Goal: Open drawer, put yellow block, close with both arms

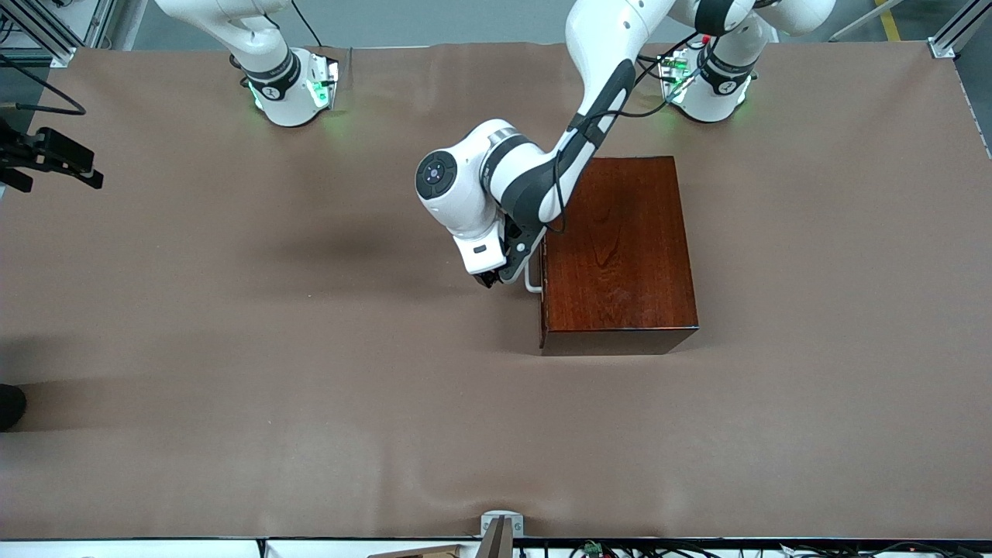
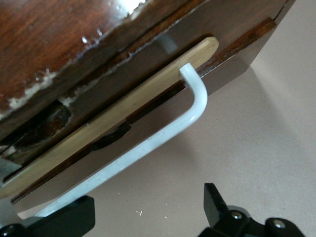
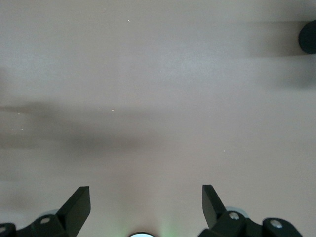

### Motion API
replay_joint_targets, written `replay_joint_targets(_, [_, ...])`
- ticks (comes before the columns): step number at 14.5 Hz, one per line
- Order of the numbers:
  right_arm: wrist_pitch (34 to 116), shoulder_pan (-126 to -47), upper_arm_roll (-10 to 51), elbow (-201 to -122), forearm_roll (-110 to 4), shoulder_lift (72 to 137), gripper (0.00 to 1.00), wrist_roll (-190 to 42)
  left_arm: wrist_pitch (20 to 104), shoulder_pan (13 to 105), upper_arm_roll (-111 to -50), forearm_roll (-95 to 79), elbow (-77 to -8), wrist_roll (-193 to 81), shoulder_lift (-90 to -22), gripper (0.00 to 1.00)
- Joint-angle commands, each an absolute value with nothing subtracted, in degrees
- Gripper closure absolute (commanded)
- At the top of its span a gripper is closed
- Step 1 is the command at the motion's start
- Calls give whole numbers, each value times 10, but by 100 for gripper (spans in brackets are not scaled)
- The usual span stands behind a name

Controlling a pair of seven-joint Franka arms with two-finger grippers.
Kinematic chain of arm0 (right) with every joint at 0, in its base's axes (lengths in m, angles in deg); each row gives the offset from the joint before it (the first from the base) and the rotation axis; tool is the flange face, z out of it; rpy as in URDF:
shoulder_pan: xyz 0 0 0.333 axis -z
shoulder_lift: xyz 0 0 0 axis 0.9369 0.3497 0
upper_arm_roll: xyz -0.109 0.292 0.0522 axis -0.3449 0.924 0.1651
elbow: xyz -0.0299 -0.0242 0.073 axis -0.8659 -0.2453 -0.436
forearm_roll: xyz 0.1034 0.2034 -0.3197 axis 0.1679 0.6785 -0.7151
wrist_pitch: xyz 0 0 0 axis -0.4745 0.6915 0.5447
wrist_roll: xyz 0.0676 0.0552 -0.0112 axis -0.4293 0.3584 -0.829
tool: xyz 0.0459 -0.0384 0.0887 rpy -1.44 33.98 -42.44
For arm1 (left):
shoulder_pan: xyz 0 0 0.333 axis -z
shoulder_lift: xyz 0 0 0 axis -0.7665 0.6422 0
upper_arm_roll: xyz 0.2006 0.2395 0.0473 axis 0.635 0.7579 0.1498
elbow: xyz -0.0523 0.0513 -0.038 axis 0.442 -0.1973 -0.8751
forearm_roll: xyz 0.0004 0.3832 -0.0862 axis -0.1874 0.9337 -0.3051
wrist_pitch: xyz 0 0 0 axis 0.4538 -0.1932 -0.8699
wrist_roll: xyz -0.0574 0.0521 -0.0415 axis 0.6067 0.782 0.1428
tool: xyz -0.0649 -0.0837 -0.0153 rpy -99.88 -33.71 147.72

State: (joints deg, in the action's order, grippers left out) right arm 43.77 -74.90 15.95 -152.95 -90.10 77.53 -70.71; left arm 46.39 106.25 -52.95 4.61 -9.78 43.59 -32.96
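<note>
The glossy dark mahogany wooden box [image 1: 620, 252] is sitting on the brown cloth-covered surface [image 1: 232, 349] toward the left arm's end, closer to the edge where the bases stand than to the camera's edge. Its dark-fronted drawer [image 2: 148, 111] is facing the right arm's end; a pale wood strip showing along the front suggests it is barely cracked, if open at all.

The left gripper [image 1: 496, 277] is reaching in low in front of the drawer, presumably so it can pull straight outward on the white U-shaped bar handle [image 2: 163, 136]. Its jaws are standing released, spread wide: the left wrist view shows the bar running past one finger [image 2: 69, 217] while the other finger [image 2: 217, 202] is standing well apart from it, so nothing is being grasped yet. By my judgement, the jaws need to clench on the bar before any pull.

The right gripper [image 3: 143, 207] is waiting over bare surface near the edge at the right arm's end, jaws released and holding nothing.

The small yellow block is not showing in any view, so its place cannot be told.
</note>
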Motion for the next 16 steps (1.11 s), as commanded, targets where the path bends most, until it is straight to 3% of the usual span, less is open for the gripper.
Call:
replay_joint_targets(1, [445, -719, 167, -1538, -909, 766, 0, -665, 458, 1069, -533, 56, -106, 417, -347, 0])
replay_joint_targets(7, [441, -720, 168, -1535, -905, 766, 0, -664, 467, 1059, -528, 77, -113, 269, -468, 0])
replay_joint_targets(16, [441, -726, 170, -1537, -900, 767, 0, -665, 433, 921, -531, 70, -218, -46, -671, 0])
